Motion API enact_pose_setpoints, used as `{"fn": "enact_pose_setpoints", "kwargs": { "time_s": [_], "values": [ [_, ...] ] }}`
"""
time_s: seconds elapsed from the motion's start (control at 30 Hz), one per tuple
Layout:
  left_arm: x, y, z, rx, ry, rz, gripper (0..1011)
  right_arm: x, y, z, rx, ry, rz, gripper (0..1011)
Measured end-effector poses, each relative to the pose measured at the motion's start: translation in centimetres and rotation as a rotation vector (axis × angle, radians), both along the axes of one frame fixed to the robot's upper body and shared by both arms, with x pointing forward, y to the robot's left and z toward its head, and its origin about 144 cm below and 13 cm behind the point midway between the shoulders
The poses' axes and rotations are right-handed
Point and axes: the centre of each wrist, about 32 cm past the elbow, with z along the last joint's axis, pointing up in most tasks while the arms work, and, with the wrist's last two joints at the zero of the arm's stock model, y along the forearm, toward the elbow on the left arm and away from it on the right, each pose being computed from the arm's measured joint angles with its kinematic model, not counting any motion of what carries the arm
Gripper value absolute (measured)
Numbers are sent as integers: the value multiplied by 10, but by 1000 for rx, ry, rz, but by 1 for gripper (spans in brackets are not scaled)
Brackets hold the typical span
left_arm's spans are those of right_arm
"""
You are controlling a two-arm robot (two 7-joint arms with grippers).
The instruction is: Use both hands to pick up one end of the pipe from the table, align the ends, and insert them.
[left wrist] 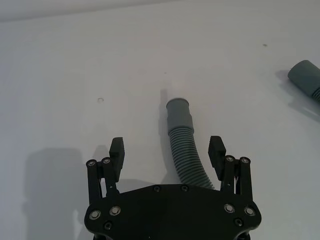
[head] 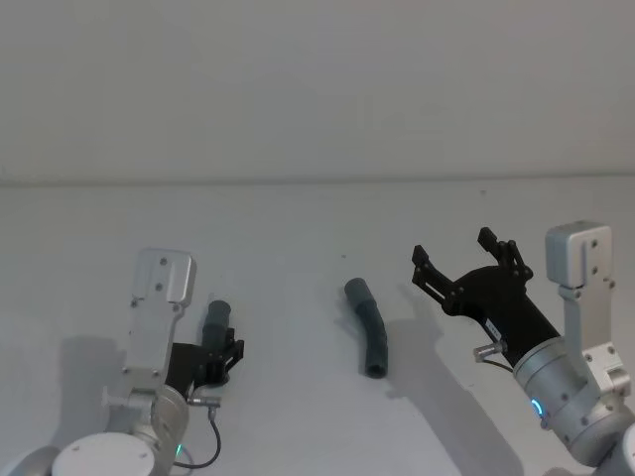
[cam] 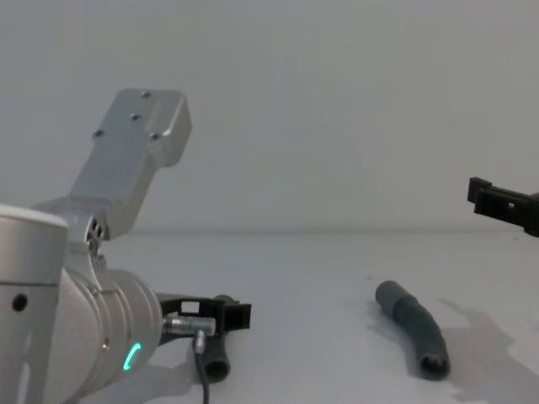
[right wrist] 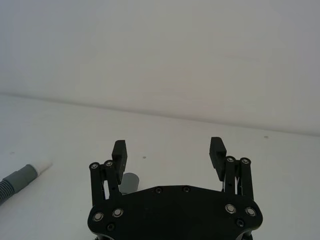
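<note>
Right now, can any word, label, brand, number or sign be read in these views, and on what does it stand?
None: no readable text in any view.
The left gripper and right gripper: plain black with bare screw heads, no label.
The left pipe and right pipe: ribbed grey, no print.
The table: white, a few specks, no writing.

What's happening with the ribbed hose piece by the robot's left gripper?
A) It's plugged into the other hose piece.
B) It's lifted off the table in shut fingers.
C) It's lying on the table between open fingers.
C: the left wrist view shows the hose piece lying on the table between the spread fingers of the left gripper, not clamped.
</note>
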Motion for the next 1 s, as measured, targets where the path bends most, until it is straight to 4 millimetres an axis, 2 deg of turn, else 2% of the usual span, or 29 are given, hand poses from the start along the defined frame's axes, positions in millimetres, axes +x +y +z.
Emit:
{"fn": "enact_pose_setpoints", "kwargs": {
  "time_s": [0.6, 1.0],
  "values": [
    [23, 2, -7, -18, 19, -25, 1001, 0, 0, 0, 0, 0, 0, 1004],
    [37, -5, -5, -7, 32, -56, 1001, 0, 0, 0, 0, 0, 0, 1004]
  ]
}}
